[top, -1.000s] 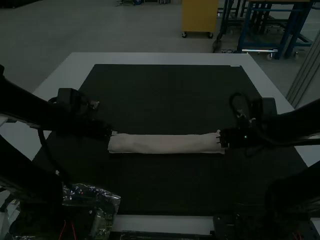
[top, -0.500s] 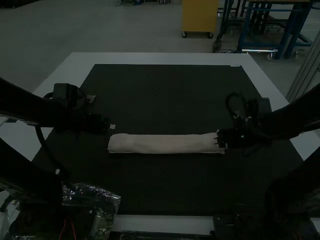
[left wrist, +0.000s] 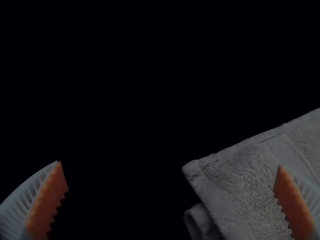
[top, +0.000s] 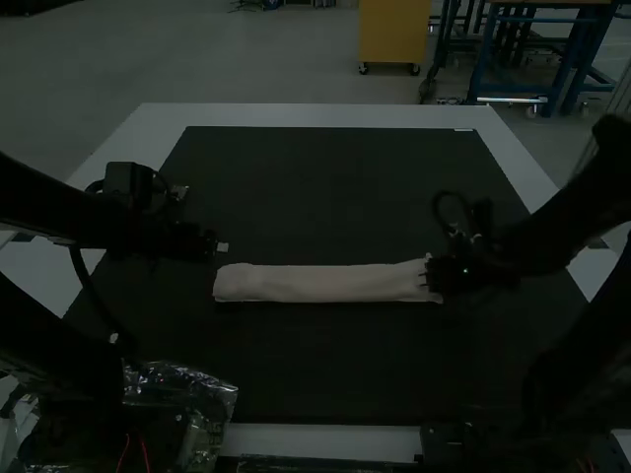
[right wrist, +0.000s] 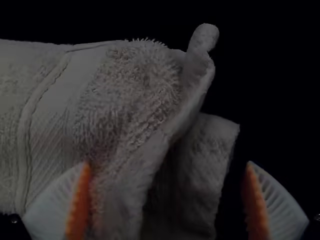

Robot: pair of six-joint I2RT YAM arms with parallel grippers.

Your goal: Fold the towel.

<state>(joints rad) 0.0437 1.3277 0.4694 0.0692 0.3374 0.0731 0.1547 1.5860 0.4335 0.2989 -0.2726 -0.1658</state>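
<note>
Towel (top: 325,284): folded strip on mat (top: 315,365) | left end effector (top: 219,247): fingers apart | right end effector (top: 428,275): fingers apart

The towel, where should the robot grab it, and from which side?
I'd grab the towel by its right end, coming in from the right. It lies folded in a long, narrow strip running left to right, so an end looks easier to pinch than the long middle. Layers stick out loosely at that end, and the right gripper is open there. It should probably pinch all the layers together.
</note>
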